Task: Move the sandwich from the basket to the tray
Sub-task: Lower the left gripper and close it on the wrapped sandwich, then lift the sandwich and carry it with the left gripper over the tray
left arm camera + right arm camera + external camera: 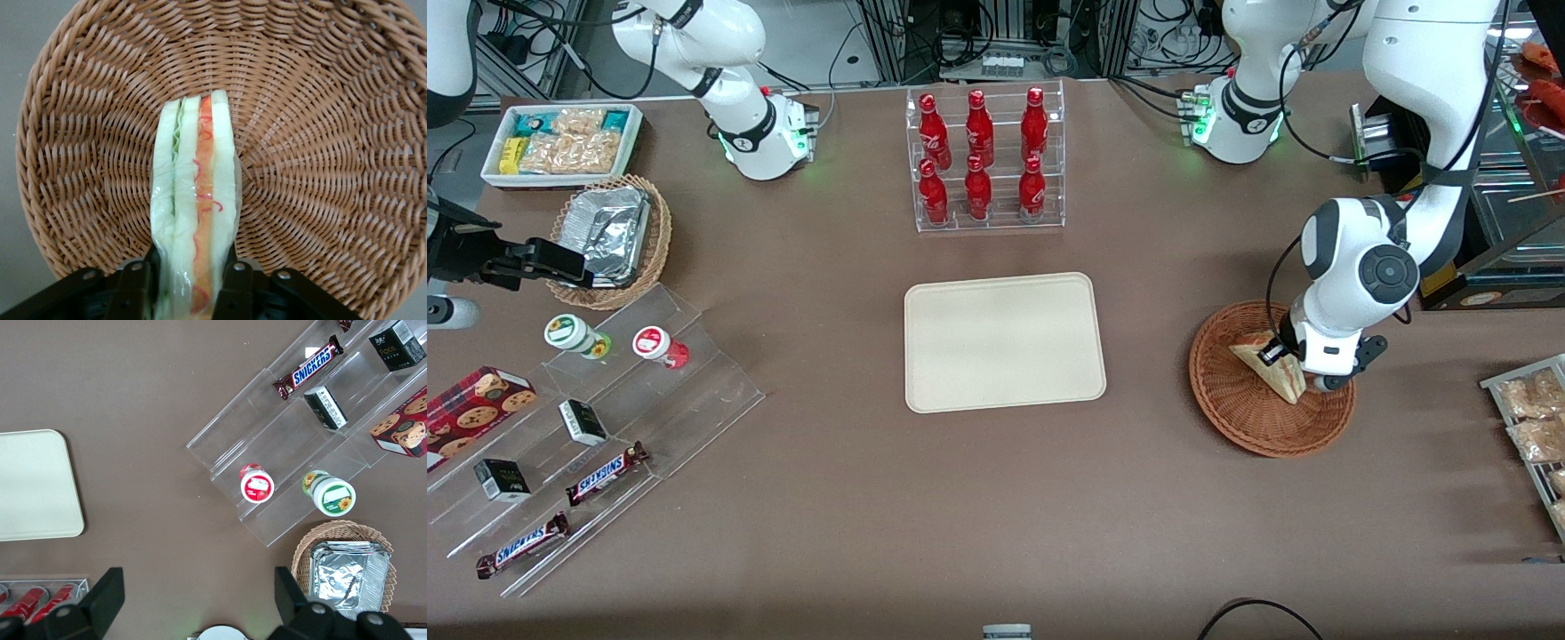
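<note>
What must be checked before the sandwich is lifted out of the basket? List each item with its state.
1. Hand on the sandwich: ok, a finger presses each bread face in the wrist view.
2. Grip centred on the wedge: cannot tell, the fingers hold one end only.
3. Sandwich clear of the basket: not ok, in the front view it is low over the weave, inside the rim.
4. Wrapper free of the weave: cannot tell.
5. Tray ready to take it: ok, nothing lies on it.
6. Path from basket to tray: ok, only bare table between them.
</note>
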You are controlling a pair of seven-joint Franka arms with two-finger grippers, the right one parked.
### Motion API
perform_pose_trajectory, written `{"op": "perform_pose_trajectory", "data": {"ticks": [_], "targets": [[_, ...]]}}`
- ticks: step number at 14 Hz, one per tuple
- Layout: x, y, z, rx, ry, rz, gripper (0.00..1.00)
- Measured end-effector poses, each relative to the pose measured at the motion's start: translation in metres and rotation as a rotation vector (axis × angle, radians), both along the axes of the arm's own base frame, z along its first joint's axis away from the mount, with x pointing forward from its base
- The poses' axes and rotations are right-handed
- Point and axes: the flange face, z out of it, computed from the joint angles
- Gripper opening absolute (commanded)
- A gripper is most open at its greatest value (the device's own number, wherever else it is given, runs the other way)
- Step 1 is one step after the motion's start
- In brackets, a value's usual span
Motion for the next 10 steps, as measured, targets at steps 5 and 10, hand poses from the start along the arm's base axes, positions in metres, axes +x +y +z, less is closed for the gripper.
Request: {"op": "perform_pose_trajectory", "data": {"ticks": [5, 10], "targets": [[0.024, -0.035, 0.057, 0.106, 0.068, -0.136, 0.0], [0.045, -0.112, 0.169, 0.115, 0.059, -0.235, 0.0]]}}
